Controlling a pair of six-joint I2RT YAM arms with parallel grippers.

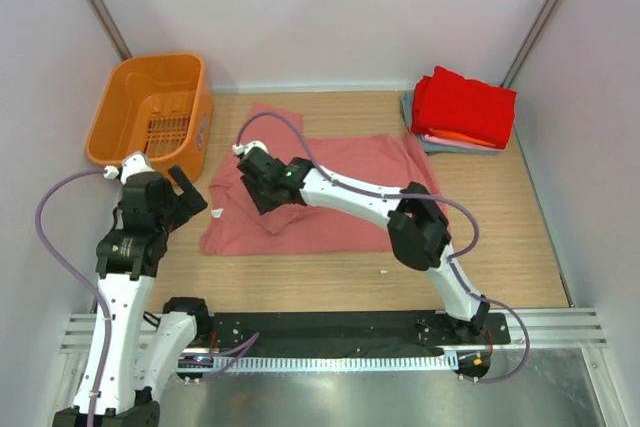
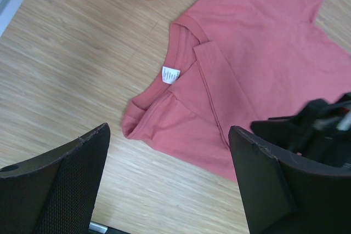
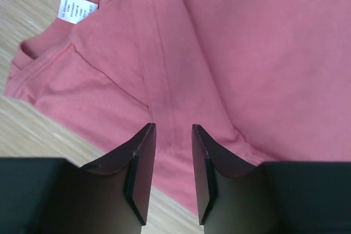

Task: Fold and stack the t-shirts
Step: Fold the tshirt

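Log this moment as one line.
salmon-pink t-shirt: spread mid-table | left gripper: open, above its collar | right gripper: jaws narrow above the shirt, grip unclear | folded stack: far right, red on top

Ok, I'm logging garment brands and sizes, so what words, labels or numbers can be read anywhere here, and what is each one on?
White neck label on the salmon-pink t-shirt: several printed lines, too small and blurred to read in either wrist view.
Nothing else: no text shows on the folded stack or the orange basket.
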